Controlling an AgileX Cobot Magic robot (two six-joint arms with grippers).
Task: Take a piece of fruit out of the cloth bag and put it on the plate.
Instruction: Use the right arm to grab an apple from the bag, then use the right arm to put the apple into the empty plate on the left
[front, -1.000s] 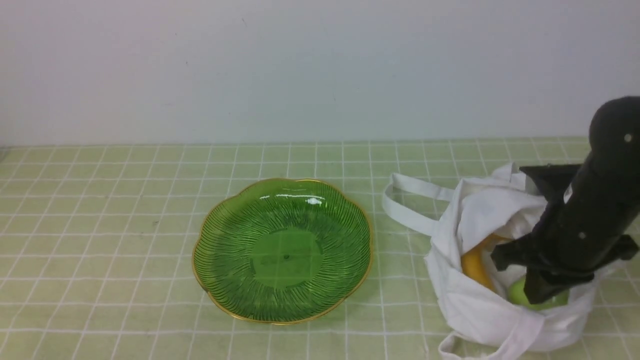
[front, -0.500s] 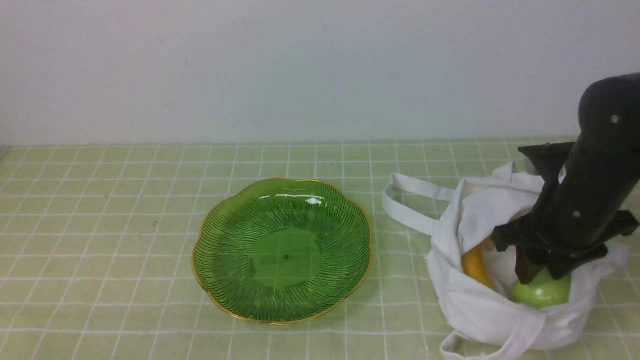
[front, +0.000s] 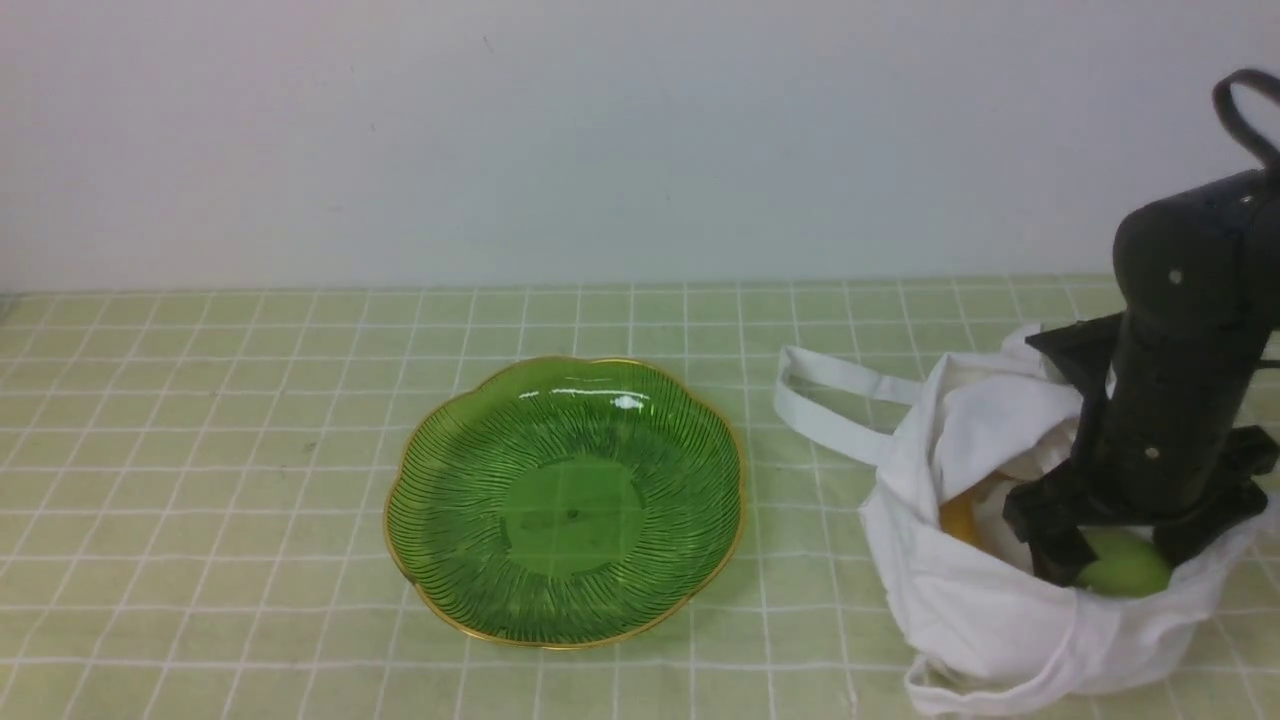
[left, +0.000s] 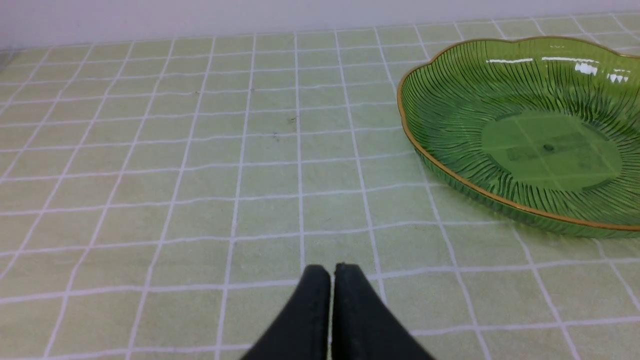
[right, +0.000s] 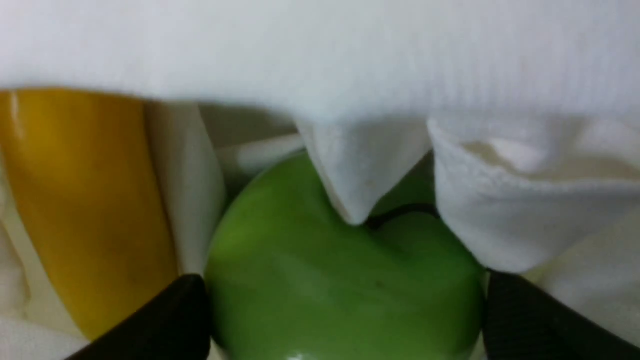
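Right pincer (front: 1118, 560) is down in the soft white cloth bag (front: 980, 620), jaws wide open astride the round light-green apple-like fruit (right: 345, 285): it's the grasp step, and next, I'd say, close firmly and lift toward the ribbed green glass plate (front: 470, 560) on its left.

A plain lab-like tabletop: green checked tablecloth (front: 200, 500) before a bare white wall (front: 600, 130)
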